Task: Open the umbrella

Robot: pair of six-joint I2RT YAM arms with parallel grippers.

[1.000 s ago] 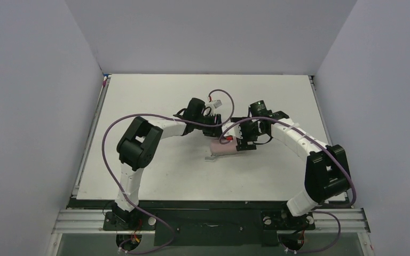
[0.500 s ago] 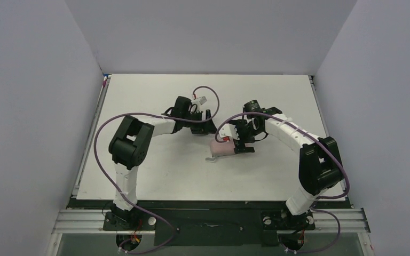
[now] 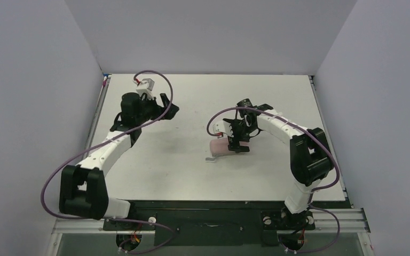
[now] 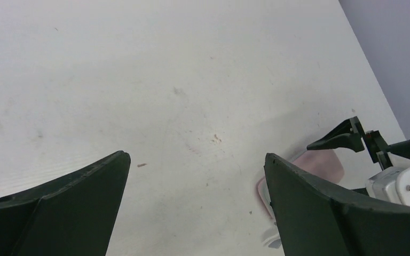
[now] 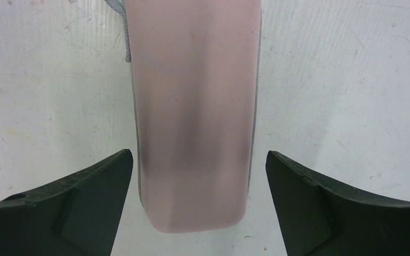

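A closed pinkish-grey hard case (image 3: 220, 146) lies flat near the middle of the white table. No lavender umbrella shows in any view. My right gripper (image 3: 238, 140) hangs just over the case's right end. In the right wrist view it (image 5: 198, 154) is open. Its dark fingers straddle the rounded end of the case (image 5: 195, 106) with a gap on each side. My left gripper (image 3: 170, 109) is off at the back left, well away from the case, open over bare table (image 4: 196, 157). The case (image 4: 325, 164) peeks out past its right finger.
A small grey tab (image 3: 211, 158) sticks out from the case's front left corner, and a grey woven strap (image 5: 120, 21) lies beside its far end. Grey walls close in the white table (image 3: 192, 176) on three sides. The right arm's white camera block (image 4: 400, 181) shows at the left wrist view's right edge.
My left gripper has let go, opened wide and swung from beside the case to the back left. The right gripper has opened a little more and stays over the case.
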